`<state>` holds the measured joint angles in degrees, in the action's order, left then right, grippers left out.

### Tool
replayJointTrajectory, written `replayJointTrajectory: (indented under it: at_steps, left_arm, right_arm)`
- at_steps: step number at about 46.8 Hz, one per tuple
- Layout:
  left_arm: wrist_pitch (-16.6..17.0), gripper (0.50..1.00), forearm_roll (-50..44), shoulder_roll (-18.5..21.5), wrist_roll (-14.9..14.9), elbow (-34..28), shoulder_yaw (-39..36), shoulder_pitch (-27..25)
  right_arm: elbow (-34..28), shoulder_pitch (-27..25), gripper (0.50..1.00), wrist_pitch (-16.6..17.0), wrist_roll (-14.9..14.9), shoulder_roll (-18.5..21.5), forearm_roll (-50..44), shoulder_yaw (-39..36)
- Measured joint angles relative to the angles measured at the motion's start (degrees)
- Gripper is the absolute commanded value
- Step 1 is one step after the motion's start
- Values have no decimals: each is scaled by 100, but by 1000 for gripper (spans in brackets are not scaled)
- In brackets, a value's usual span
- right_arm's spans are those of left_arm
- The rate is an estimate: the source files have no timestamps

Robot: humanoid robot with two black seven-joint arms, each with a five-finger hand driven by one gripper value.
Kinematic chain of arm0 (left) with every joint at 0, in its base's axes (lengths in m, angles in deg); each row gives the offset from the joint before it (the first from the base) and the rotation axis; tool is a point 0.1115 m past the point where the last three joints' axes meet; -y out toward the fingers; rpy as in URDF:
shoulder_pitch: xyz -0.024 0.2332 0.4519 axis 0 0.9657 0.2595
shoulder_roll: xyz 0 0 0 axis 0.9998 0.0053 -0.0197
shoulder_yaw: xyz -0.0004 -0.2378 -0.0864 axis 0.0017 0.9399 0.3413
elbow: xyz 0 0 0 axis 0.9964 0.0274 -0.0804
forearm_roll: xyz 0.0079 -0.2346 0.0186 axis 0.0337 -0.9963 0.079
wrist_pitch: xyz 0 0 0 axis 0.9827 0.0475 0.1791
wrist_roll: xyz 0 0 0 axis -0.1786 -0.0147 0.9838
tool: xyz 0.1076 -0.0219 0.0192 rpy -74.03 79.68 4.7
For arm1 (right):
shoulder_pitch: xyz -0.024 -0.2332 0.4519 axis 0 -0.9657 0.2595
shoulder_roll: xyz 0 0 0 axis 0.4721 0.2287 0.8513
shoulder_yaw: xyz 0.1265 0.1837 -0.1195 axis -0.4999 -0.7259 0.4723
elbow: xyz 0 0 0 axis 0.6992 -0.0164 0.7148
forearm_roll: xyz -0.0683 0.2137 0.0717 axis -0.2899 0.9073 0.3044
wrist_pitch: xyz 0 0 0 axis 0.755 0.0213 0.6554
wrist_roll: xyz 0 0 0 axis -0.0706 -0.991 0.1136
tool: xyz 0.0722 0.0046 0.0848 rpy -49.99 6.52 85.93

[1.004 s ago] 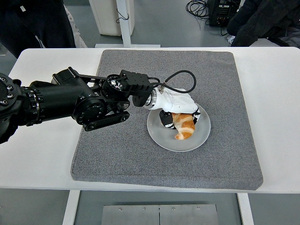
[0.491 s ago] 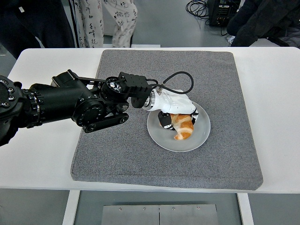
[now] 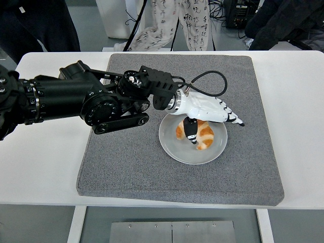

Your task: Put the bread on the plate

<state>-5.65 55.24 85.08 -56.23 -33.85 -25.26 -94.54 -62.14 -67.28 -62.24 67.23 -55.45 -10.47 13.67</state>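
Left hand point(image 3: 205, 109) with fingers spread just above bread point(image 3: 197, 134) lying flat on plate point(image 3: 192, 154), thumb draped over it, grasping nothing.

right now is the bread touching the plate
Touching. The head view shows the bread lying on the plate, with no gap under it. The left robot hand is spread above it.

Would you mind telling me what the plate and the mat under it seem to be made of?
The plate looks like glazed ceramic or melamine: smooth, pale grey, faintly shiny. The mat looks like felt or dense foam: speckled grey, matte, with thick soft edges.
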Motion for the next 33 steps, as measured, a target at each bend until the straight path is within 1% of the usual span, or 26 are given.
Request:
replayJointTrajectory:
  at_steps: [4,7,10,16,23,27,33]
  left_arm:
    - [-179,999,-258,0,52,-161,91,-347]
    - [-289,998,-417,0,216,-215,226,-490]
    - [-334,999,-547,0,321,-211,402,-532]
    - [-342,999,-932,0,303,-14,645,-513]
    - [-329,999,-1774,107,247,468,715,-485]
    - [-344,999,-2268,116,174,884,729,-465]
    - [-353,999,-3345,82,74,1561,737,-401]
  right_arm:
    - [0,1,1000,0,0,0,-1,0]
    - [0,1,1000,0,0,0,-2,0]
    - [0,-2,1000,0,0,0,-2,0]
    - [0,-2,1000,0,4,0,-2,0]
    - [0,1,1000,0,1,0,0,0]
    - [0,2,1000,0,1,0,2,0]
    - [0,0,1000,0,0,0,1,2]
